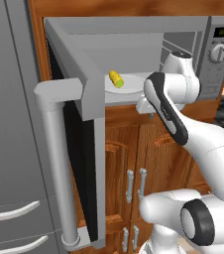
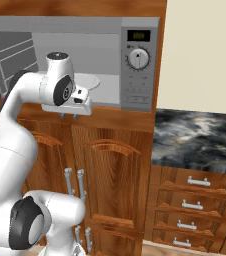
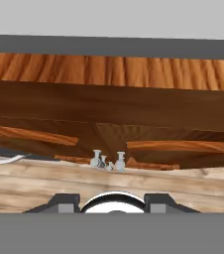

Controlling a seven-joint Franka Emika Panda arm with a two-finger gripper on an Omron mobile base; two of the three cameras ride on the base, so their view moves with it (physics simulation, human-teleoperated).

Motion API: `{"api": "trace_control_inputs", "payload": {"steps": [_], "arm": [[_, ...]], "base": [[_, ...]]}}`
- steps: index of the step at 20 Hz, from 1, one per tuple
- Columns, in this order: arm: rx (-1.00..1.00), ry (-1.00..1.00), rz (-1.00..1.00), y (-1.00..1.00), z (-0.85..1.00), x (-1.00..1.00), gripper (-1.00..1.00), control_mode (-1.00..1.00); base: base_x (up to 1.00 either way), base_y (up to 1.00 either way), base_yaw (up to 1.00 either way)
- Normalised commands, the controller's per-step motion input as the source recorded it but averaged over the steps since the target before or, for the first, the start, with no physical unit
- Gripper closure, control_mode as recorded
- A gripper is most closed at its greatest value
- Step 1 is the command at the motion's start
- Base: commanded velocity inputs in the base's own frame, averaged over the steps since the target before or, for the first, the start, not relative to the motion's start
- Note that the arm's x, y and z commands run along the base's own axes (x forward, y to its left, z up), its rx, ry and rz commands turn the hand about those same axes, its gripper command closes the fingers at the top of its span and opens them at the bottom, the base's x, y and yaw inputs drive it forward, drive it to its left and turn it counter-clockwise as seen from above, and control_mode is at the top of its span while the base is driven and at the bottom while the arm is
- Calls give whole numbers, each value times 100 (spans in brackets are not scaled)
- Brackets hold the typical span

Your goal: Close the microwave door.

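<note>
- The microwave door point(image 1: 77, 149) stands wide open, swung out to the left of the microwave point(image 2: 105, 60), edge-on in the left base view with its thick bar handle point(image 1: 57, 163) facing out.
- The gripper point(image 2: 69, 116) hangs just below the microwave's front lower edge, pointing down at the wooden cabinet doors point(image 2: 110, 185). Its fingers show as small stubs and I cannot tell how far apart they are; nothing is held.
- Judged step: the approach, with no contact on the door yet.
- Next, the hand likely has to swing left, get behind the door's outer face and push it round toward the opening.
- There is open room in front of the cabinets; the fridge point(image 1: 10, 124) sits close behind the door.
- Inside, a plate point(image 1: 126, 85) with corn point(image 1: 116, 78) lies clear of the opening's edge.
</note>
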Motion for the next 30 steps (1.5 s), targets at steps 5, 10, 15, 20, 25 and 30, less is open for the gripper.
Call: {"api": "trace_control_inputs", "payload": {"steps": [5, 10, 15, 20, 25, 30], "arm": [[0, -29, -11, 33, -1, -75, -100, -100], [0, -38, -14, 8, 7, -100, -100, -100], [-1, -30, -11, 18, 5, -100, -100, -100], [-4, -33, -2, 36, 15, -100, -100, -100], [-13, -37, 0, 23, 4, -100, -100, -100], [-6, -44, 6, 7, -5, -100, -100, -100]], "base": [[0, 0, 0], [0, 0, 0], [0, 0, 0], [0, 0, 0], [0, 0, 0], [0, 0, 0]]}}
